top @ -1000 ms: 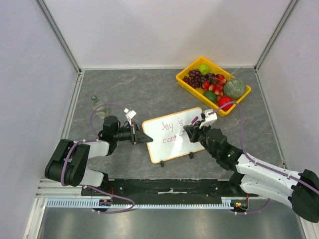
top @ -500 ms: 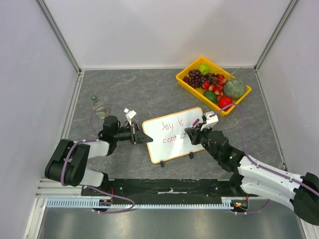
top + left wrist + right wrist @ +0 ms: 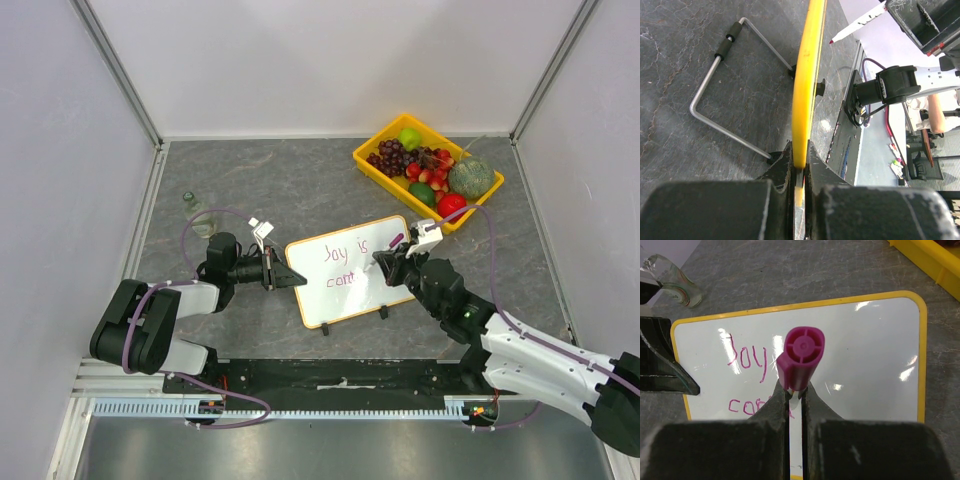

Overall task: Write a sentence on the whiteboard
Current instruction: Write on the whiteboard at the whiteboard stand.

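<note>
2 sets of jaws meet at the mid-table whiteboard (image 3: 340, 298): left jaws shut on its thin yellow left edge, right jaws clamped on a magenta marker (image 3: 800, 352) over the glossy face's pink sentence (image 3: 335, 252). Marbled grey table (image 3: 270, 180) separates it from the fruit tray (image 3: 362, 160).

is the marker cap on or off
Off. The marker shows a bare red tip in the left wrist view, pointing toward the whiteboard.
</note>
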Controlling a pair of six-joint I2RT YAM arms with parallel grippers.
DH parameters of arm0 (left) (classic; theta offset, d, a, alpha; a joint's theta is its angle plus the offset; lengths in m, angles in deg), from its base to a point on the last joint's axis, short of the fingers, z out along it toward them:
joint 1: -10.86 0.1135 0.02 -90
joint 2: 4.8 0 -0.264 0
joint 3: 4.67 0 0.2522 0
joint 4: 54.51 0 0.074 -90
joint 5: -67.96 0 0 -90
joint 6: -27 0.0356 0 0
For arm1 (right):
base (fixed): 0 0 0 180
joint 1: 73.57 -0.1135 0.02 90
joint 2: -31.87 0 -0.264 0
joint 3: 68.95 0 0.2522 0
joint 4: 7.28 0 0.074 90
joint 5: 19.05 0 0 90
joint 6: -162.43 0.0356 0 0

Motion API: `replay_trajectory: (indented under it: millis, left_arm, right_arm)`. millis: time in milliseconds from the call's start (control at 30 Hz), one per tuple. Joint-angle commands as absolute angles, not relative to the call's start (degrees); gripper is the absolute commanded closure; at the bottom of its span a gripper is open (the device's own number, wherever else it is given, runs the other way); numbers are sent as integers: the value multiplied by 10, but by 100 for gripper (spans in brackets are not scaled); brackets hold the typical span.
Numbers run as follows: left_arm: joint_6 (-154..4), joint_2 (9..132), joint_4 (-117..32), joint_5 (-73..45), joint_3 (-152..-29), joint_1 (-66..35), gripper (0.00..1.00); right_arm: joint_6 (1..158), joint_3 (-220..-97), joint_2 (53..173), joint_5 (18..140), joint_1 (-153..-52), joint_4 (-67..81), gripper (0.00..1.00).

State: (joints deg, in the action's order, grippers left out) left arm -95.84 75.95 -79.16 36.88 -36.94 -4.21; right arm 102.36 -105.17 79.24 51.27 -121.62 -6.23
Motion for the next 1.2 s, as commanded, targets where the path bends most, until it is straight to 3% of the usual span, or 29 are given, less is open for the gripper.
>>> replay_trajectory:
  millis: [0,1167]
  left_arm:
    - [-949,769,-781,340,-375,-43,98]
    - [-949,770,-781,340,-375,-43,98]
  right_arm:
    - [1014,-1078,798,491,-1209,-67,100]
    - [1016,-1029,793,537,-1194,-67,100]
